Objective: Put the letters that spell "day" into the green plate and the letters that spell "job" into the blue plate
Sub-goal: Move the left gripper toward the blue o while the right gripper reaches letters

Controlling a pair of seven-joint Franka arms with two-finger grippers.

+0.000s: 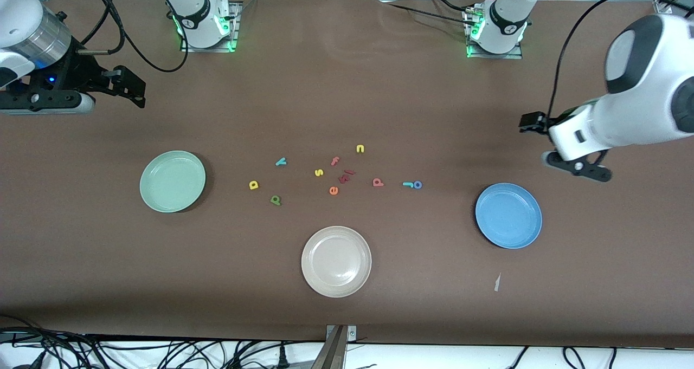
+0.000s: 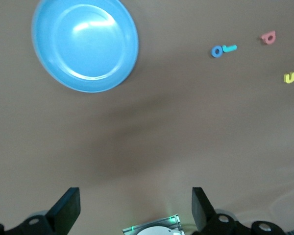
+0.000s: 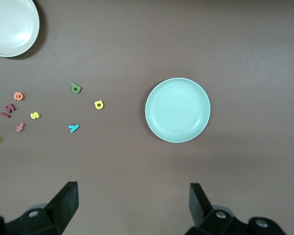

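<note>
A long brown table (image 1: 347, 87) fills the room, with both robot bases along one edge and cables hanging off the other. Three plates sit on it: a green plate (image 1: 173, 181) toward the right arm's end, a blue plate (image 1: 508, 215) toward the left arm's end, and a beige plate (image 1: 336, 261) between them, nearest the front camera.

Small foam letters lie scattered in the middle, all on the bare table. The yellow "a" (image 1: 253, 185), dark green "d" (image 1: 275, 200) and teal "y" (image 1: 280, 162) lie closest to the green plate. The salmon "b" (image 1: 378, 182), teal "j" (image 1: 407, 184) and blue "o" (image 1: 417, 185) lie closer to the blue plate; "j" and "o" touch.

Between these groups sit a yellow "s" (image 1: 319, 172), yellow "n" (image 1: 360, 149), orange "e" (image 1: 333, 190), red "f" (image 1: 335, 161) and some dark red pieces (image 1: 346, 175) too small to read.

The left gripper (image 2: 134, 208) hangs over bare table beside the blue plate, fingers spread wide, holding nothing. The right gripper (image 3: 132, 205) hangs above the table near the green plate, equally wide and empty.
</note>
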